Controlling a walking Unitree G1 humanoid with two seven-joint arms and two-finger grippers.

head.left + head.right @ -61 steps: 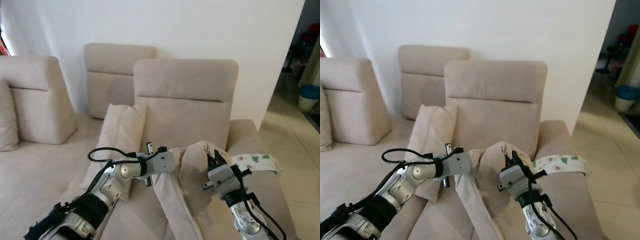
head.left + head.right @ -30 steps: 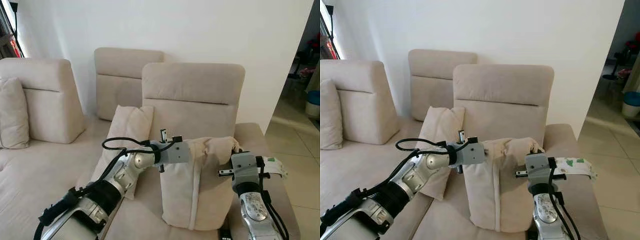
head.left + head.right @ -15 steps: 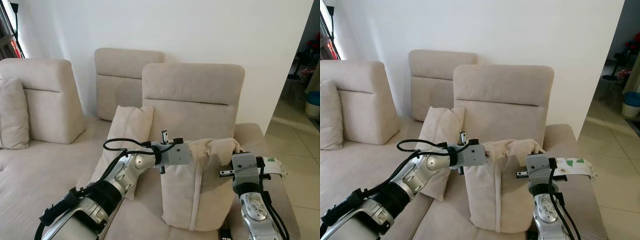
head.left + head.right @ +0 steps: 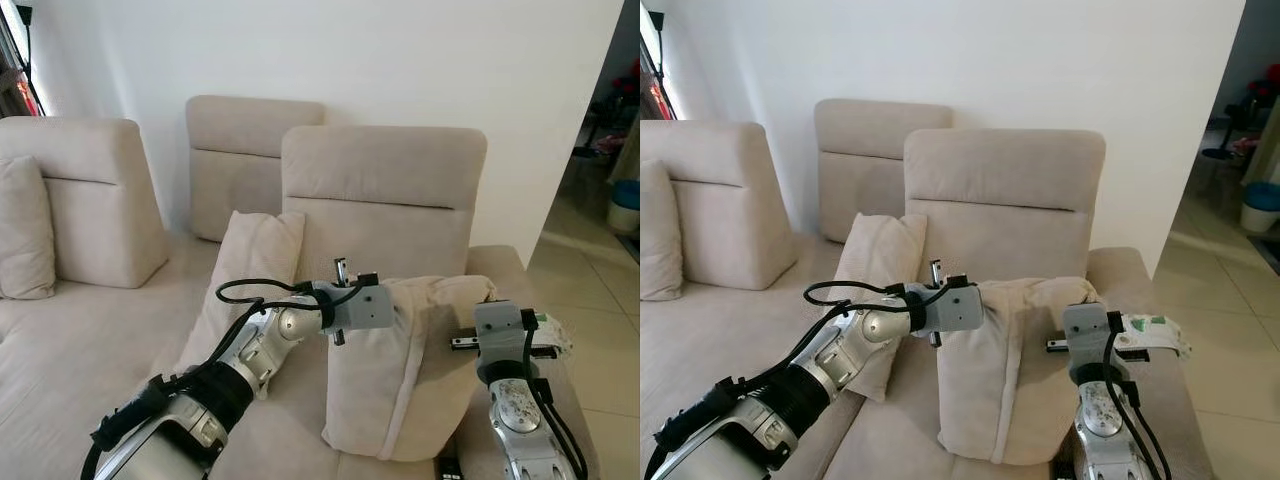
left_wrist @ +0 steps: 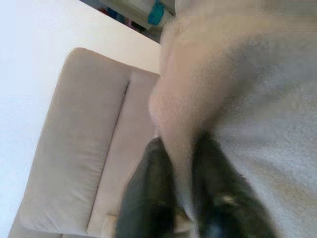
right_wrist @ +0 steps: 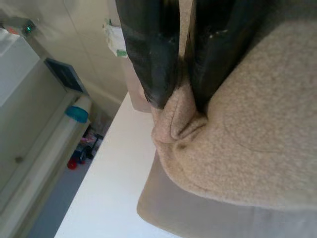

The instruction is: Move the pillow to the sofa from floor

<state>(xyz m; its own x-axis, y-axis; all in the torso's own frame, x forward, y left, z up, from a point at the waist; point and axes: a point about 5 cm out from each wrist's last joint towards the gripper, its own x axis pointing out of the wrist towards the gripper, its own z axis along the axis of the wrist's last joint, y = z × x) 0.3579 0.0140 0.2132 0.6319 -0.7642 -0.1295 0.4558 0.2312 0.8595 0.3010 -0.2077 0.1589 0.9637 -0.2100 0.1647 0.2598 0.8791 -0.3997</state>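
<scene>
Big beige pillow (image 4: 400, 370) standing up on the sofa (image 4: 110, 330) seat, right in front of the tall back cushion (image 4: 380, 195). Held at both top corners. Left end effector (image 5: 181, 173) pinching the top left corner, its two black fingers (image 5: 148, 198) squeezed close on a fold of the fuzzy cloth. Right end effector (image 6: 181, 74) pinching the top right corner the same way, fingers (image 6: 148, 54) close together with a bunched bit of pillow between them. Top edge of the pillow a little crumpled between the two holds. Bottom of the pillow down on the seat. Another beige pillow (image 4: 245, 280) leaning just beside it on the left. A white cloth with green shapes (image 4: 1155, 335) lying on the sofa arm near the right end effector. Tiled floor (image 4: 590, 320) off to the right.
</scene>
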